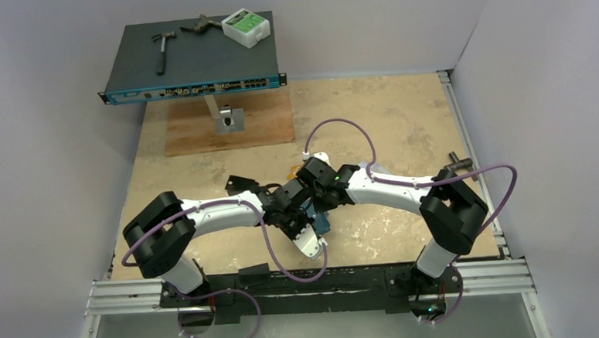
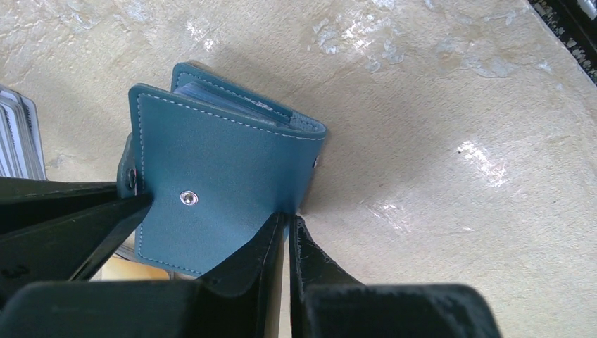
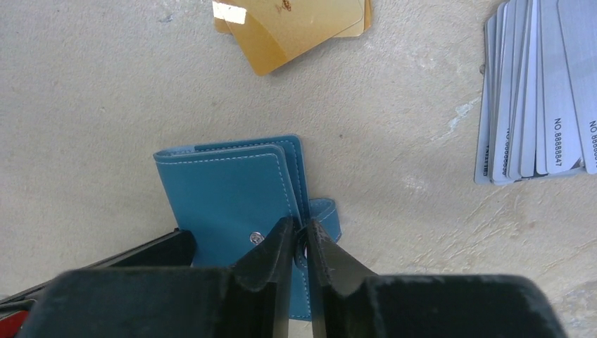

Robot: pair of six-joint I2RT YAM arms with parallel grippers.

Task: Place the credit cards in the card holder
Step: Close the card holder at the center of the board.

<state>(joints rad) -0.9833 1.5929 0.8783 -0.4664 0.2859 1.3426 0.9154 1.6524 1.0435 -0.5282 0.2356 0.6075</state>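
Note:
The teal card holder [image 2: 218,176] stands partly open off the table, held in my left gripper; it also shows in the right wrist view [image 3: 225,190] and as a teal patch in the top view [image 1: 320,220]. My left gripper [image 2: 287,220] is shut on its folded spine. My right gripper [image 3: 301,232] is closing on the edge by the snap strap [image 3: 325,215]. Orange-gold credit cards [image 3: 296,24] lie on the table beyond the holder. A fanned stack of silver-grey cards [image 3: 538,84] lies to their right, and its edge shows in the left wrist view [image 2: 17,141].
The two arms meet at the table's middle [image 1: 306,203]. A black folded object [image 1: 239,182] lies just left of them. At the back left a rack unit [image 1: 194,58] on a stand carries a hammer [image 1: 165,48] and a white box [image 1: 246,26], over a wooden board [image 1: 228,126].

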